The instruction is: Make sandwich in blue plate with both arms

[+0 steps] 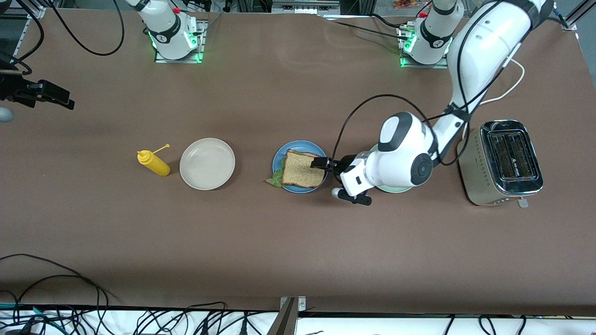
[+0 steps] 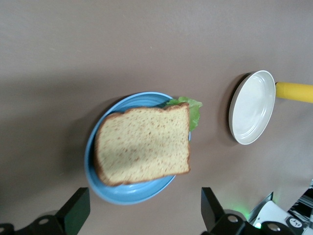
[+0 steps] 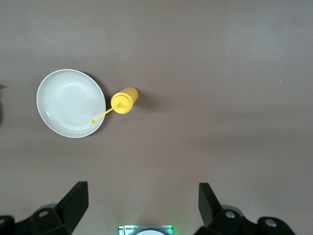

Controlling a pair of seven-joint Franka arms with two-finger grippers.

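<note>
Front view: sandwich assembled on the blue plate, left gripper released beside it.

The sandwich [image 1: 302,170], top slice over lettuce, sits on the blue plate [image 1: 279,158], its corner and the leaf overhanging the rim on the side toward the beige plate [image 1: 207,164]. The left gripper [image 1: 324,164] hovers at the plate's edge on the toaster [image 1: 505,160] side, fingers spread and holding nothing; the right gripper [image 3: 142,205] waits high over the desk [image 1: 298,246] past the yellow bottle [image 1: 154,163] from the plate, also released. Likely risks: a finger brushing the slice on withdrawal could slide it off the lettuce, or nudge the overhanging corner onto the desk. No readable brand or writing; the toaster's small emblem is too small to make out.
</note>
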